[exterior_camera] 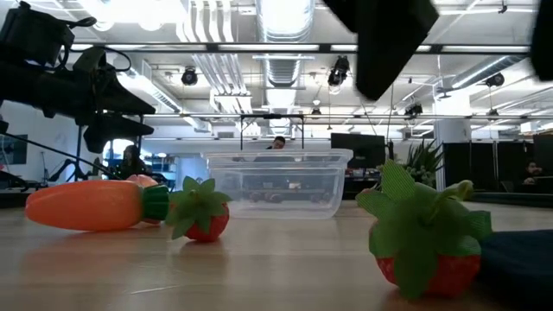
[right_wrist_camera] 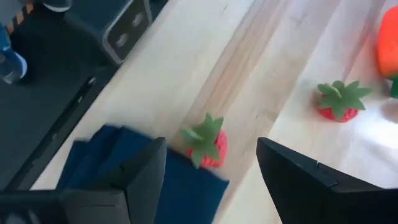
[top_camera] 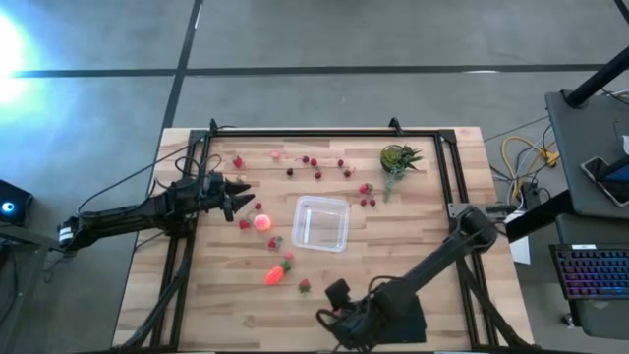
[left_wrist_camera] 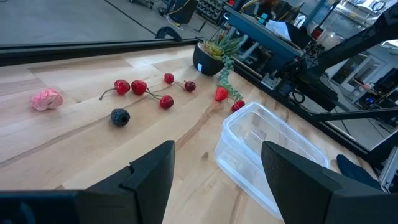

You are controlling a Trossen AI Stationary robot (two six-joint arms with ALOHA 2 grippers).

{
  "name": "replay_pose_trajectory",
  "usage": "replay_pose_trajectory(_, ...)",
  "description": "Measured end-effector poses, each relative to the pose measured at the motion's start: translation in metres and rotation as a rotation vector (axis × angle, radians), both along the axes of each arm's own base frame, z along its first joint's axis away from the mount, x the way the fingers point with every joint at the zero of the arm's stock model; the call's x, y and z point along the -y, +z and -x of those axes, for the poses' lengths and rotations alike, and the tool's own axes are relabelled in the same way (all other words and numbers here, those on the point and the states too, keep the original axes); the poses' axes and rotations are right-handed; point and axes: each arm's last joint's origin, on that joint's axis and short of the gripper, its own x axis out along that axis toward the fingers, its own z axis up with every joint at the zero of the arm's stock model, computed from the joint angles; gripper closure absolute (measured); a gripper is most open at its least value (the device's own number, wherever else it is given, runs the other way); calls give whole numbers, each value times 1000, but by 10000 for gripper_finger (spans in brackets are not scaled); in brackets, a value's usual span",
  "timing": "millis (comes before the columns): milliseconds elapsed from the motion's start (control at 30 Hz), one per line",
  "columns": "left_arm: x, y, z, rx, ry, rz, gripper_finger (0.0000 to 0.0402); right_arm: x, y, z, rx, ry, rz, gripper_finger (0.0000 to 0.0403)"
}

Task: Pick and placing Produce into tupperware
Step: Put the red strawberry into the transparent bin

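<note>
The clear tupperware (top_camera: pixel 322 223) (left_wrist_camera: pixel 267 155) stands on its base mid-table. Produce lies around it: red berries (top_camera: pixel 314 167) (left_wrist_camera: pixel 140 87) toward the far edge, a pink-orange fruit (top_camera: pixel 262 222), an orange carrot (top_camera: pixel 275 274) (exterior_camera: pixel 86 205) and strawberries (top_camera: pixel 305 285) (right_wrist_camera: pixel 339 102). My right gripper (top_camera: pixel 334 317) (right_wrist_camera: pixel 211 186) hovers open near the table's near edge, slanting down over a strawberry (right_wrist_camera: pixel 208 146) (exterior_camera: pixel 423 246) that lies against a dark blue cloth (right_wrist_camera: pixel 124 168). My left gripper (top_camera: pixel 238 197) (left_wrist_camera: pixel 217 186) waits open left of the tupperware, above the table.
A spiky green potted plant (top_camera: pixel 398 159) (left_wrist_camera: pixel 217 50) stands at the far right. A black frame (top_camera: pixel 324 133) runs along the far edge and sides. A pale pink piece (left_wrist_camera: pixel 46 99) lies among the far berries. Bare wood lies right of the tupperware.
</note>
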Motion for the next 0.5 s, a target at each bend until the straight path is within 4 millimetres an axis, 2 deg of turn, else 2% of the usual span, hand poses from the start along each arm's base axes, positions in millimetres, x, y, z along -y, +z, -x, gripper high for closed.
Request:
replay_pose_trajectory(233,0,0,0,-1,0,1,175,-7,-19,-7,-60,4,32,158)
replay_pose_trajectory(500,0,0,0,-1,0,0,175,1,-32,-8,-79,-77,53,158)
